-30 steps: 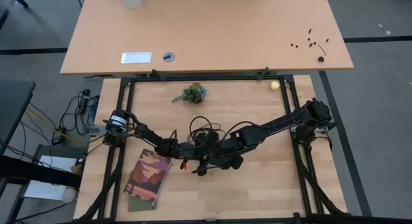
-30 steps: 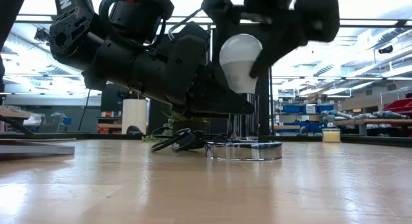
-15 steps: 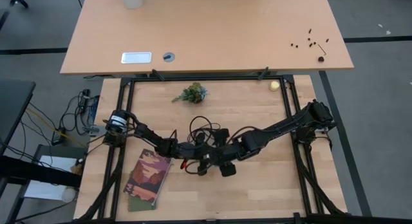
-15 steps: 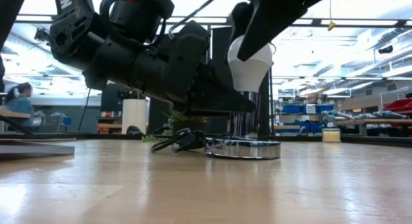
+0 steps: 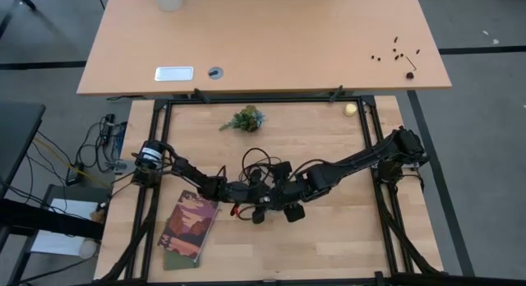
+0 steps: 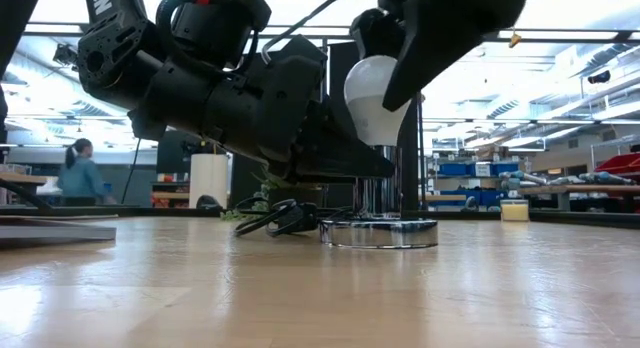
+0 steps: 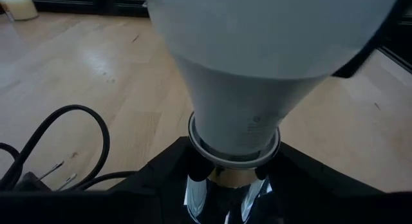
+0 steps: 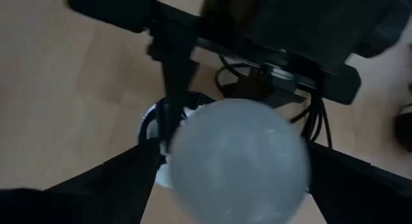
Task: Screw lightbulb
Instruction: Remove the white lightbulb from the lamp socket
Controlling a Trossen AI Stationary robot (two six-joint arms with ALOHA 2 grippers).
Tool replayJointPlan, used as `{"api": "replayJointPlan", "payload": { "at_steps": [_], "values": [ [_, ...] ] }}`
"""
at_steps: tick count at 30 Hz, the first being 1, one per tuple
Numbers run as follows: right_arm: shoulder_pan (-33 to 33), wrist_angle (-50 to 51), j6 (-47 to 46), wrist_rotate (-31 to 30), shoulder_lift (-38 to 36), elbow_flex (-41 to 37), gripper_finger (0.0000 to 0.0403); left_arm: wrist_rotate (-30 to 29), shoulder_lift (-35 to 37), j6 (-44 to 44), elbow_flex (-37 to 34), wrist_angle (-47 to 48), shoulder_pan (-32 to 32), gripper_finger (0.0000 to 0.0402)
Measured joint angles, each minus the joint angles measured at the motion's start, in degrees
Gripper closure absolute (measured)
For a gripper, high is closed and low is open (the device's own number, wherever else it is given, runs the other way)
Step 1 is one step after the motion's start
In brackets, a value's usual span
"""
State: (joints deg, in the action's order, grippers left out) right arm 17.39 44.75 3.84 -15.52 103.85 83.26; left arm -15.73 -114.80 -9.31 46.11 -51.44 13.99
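Centre frame, the bulb [image 6: 375, 98] stands in the socket [image 6: 379, 231]. The left gripper [image 7: 235, 185] clamps the socket stem; the right gripper [image 6: 400, 68] straddles the globe, fingers spread. A tilted, half-threaded bulb risks cross-threading or toppling.

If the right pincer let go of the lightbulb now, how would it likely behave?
The lightbulb looks top-heavy: a wide frosted dome over a narrow neck, so it may tilt unless threaded. Its smooth round surface seems slippery for the right pincer. The left pincer grips the socket stem beneath, which probably steadies it on the round base.
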Motion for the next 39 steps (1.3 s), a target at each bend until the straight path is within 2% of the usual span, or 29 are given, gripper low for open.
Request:
{"api": "replayJointPlan", "payload": {
  "at_steps": [3, 8, 12, 15, 21, 31, 35, 39],
  "values": [
    [-1.85, -0.42, -0.97, 2.77, 0.02, -0.02, 0.0047, 0.00, 0.00, 0.00, 0.00, -0.01, -0.01, 0.0208],
    [-5.05, -2.20, -10.68, 9.79, 0.11, -0.76, 0.0095, 0.08, 0.00, -0.10, -0.02, -0.06, -0.01, 0.0208],
    [-5.69, -2.33, -12.79, 11.16, 0.11, -0.76, 0.0125, -0.04, 0.00, -0.14, -0.02, -0.09, -0.06, 0.0208],
    [-5.34, -2.63, -6.10, 11.38, 0.11, -0.76, 0.0133, 0.00, 0.00, 0.04, -0.02, -0.11, -0.01, 0.0208],
    [-4.77, -2.75, 19.17, 13.65, 0.11, -0.76, 0.0119, -0.05, 0.00, 1.12, -0.04, -0.07, 0.03, 0.0208],
    [-5.51, -2.53, 53.84, 14.51, 0.11, -0.85, 0.0117, 0.49, 0.00, 2.30, -0.07, -0.20, 0.01, 0.0208],
    [-5.42, -2.42, 58.82, 14.31, 0.11, -0.85, 0.0116, 0.68, 0.00, 2.96, -0.07, -0.23, 0.01, 0.0208],
    [-4.57, -2.83, 53.66, 13.57, 0.11, -0.85, 0.0110, 1.14, 0.00, 3.12, -0.07, -0.29, 0.01, 0.0208]
  ]
}}
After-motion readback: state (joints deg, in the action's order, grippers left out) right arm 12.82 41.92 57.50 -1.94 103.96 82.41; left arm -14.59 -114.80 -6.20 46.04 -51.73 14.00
